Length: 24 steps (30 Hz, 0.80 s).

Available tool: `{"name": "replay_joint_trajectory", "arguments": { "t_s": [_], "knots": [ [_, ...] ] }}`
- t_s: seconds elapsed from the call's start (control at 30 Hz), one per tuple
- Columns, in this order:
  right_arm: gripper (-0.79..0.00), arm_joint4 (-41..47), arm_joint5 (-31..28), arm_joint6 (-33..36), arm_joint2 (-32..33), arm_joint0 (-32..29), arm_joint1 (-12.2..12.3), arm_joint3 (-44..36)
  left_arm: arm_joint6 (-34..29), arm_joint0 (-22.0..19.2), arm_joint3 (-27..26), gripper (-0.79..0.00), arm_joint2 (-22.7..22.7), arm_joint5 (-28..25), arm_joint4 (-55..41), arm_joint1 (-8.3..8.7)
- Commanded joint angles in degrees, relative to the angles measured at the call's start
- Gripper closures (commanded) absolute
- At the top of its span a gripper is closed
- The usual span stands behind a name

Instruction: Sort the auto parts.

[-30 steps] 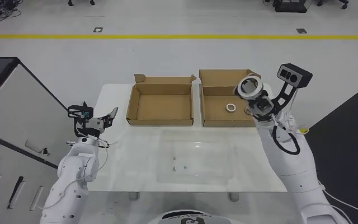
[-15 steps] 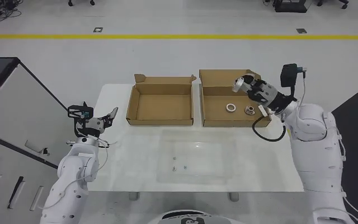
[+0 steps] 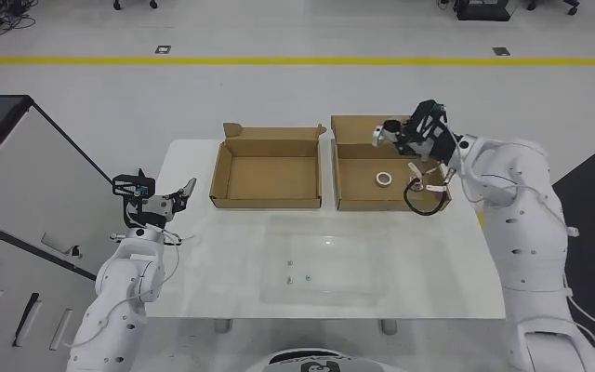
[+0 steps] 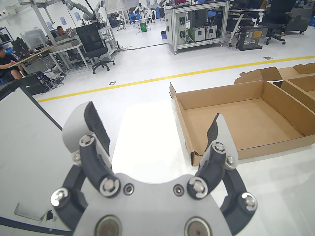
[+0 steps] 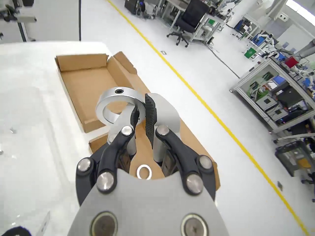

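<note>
Collar [image 5: 102, 111] pinched in right pincer [image 5: 140, 109] over right box [image 3: 358, 186]; left pincer [image 4: 153, 114] agape.

Items [image 3: 290, 276] at table centre: too small to identify. Right-hand box [image 5: 194, 138] largely hidden behind right gripper [image 5: 142, 110]; its pads cover part of the silver collar [image 5: 108, 96].

no readable text, numbers or labels in any view; cardboard box [image 4: 243, 121] just ahead of the left gripper [image 4: 153, 110] fingers has plain walls, wall posters [image 4: 77, 15] far beyond them too small to read
</note>
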Motion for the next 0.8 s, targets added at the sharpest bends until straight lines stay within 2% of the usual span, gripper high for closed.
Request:
{"name": "replay_joint_trajectory", "arguments": {
  "t_s": [0.0, 0.17, 0.4, 0.77],
  "knots": [
    [0.0, -3.84, -0.26, 0.75, -2.66, 1.96, -0.06, 1.36, 0.0, 0.0, 0.0, -0.785, 0.0, 0.0, 0.0, 0.0],
    [0.0, -11.58, 1.4, -0.7, -9.05, 6.4, -0.49, 7.07, 0.0, 0.0, 0.0, -0.785, 0.0, 0.0, 0.0, 0.0],
    [0.0, -17.68, 3.53, -2.11, -15.7, 11.03, -1.23, 16.3, 0.0, 0.0, 0.0, -0.785, 0.0, 0.0, 0.0, 0.0],
    [0.0, -22.26, 7.57, -2.42, -25.38, 17.42, -3.57, 32.75, 0.0, 0.0, 0.0, -0.785, 0.0, 0.0, 0.0, 0.0]
  ]
}}
